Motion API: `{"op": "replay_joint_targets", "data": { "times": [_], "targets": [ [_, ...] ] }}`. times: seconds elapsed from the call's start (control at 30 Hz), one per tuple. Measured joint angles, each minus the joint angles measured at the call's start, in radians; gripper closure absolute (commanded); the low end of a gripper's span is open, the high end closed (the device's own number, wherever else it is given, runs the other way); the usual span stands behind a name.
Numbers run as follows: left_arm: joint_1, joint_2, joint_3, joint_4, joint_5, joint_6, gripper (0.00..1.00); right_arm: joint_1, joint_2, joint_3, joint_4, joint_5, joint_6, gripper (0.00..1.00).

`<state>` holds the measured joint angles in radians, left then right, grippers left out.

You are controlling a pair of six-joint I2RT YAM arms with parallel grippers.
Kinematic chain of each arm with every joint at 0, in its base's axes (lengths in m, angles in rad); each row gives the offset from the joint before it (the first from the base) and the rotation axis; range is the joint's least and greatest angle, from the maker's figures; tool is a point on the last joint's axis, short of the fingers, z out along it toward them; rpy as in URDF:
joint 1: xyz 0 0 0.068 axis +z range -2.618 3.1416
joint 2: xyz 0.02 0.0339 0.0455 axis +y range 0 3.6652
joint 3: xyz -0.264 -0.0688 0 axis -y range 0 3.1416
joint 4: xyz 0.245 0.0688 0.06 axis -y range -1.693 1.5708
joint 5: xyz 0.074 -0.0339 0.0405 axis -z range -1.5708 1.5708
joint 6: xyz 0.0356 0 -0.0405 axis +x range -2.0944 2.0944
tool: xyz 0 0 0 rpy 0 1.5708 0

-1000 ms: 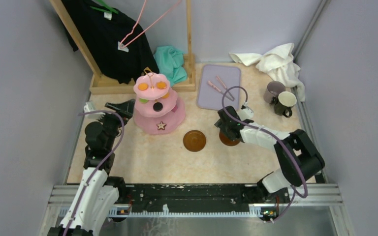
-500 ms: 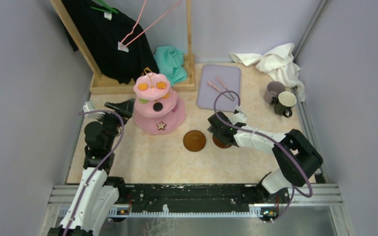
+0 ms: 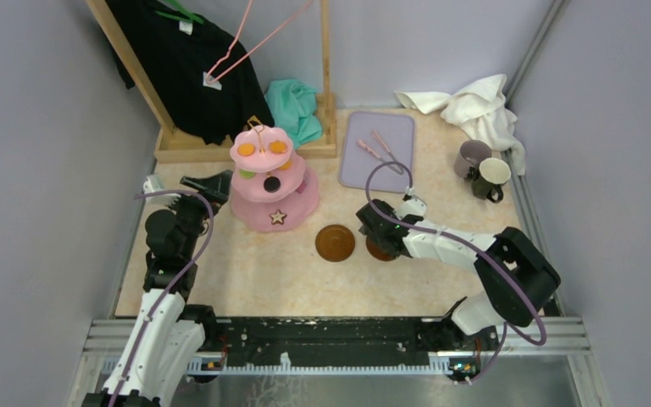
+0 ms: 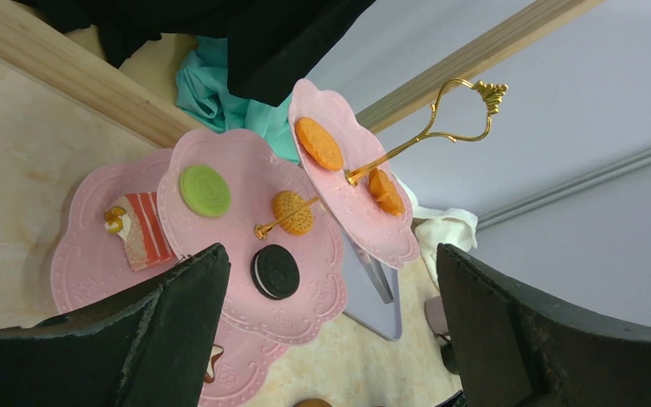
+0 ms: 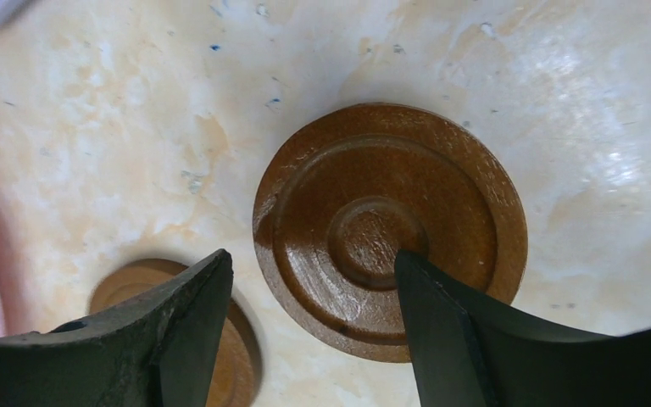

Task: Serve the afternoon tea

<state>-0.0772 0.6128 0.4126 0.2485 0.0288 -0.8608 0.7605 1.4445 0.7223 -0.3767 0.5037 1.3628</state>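
1. The glossy brown round saucer (image 5: 390, 229) lay flat on the marbled beige table (image 3: 254, 271). It was just beside a second brown saucer (image 3: 335, 242), in front of the flat lilac tray (image 3: 377, 161), and well apart from the mugs at the right rear.
2. The right gripper (image 5: 312, 259) hung directly over it with its jaws spread wide and holding nothing. One finger was above the dished middle and the other outside the rim. The rim looked shallow, so a pinch there could slip off or flip the saucer up.
3. The outer finger pointed into the narrow gap between the two saucers. A descent slightly off line could shove the second brown saucer aside.
4. The mauve mug (image 3: 471, 157) and cream mug (image 3: 492, 176) stood together against a crumpled white cloth (image 3: 479, 110). Lifting one could drag the other or snag the cloth.
5. The left gripper (image 4: 329, 252), its jaws wide and empty, hovered just beside the pink three-tier scalloped stand (image 3: 273, 182). A careless swing could knock the stand and spill its toy sweets.
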Motion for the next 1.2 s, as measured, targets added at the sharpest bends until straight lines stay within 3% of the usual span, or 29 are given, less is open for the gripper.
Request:
{"op": "replay_joint_targets", "data": {
  "times": [0.33,0.63,0.8,1.03,1.2],
  "targets": [
    [0.000,0.002,0.042,-0.022,-0.010,0.050,0.04,0.002,-0.030,0.123,-0.222,0.100,-0.265,0.27],
    [0.000,0.056,0.098,-0.021,0.036,0.099,0.04,-0.030,-0.234,0.219,-0.368,0.241,-0.441,0.25],
    [-0.001,0.087,0.114,-0.020,0.092,0.127,0.04,-0.235,-0.291,0.241,-0.382,0.252,-0.564,0.25],
    [-0.002,0.111,0.118,-0.020,0.162,0.157,0.04,-0.603,-0.423,0.159,-0.246,0.111,-0.805,0.29],
    [-0.006,0.111,0.118,-0.018,0.193,0.159,0.04,-0.747,-0.393,0.141,-0.178,0.048,-0.904,0.31]
  ]
}}
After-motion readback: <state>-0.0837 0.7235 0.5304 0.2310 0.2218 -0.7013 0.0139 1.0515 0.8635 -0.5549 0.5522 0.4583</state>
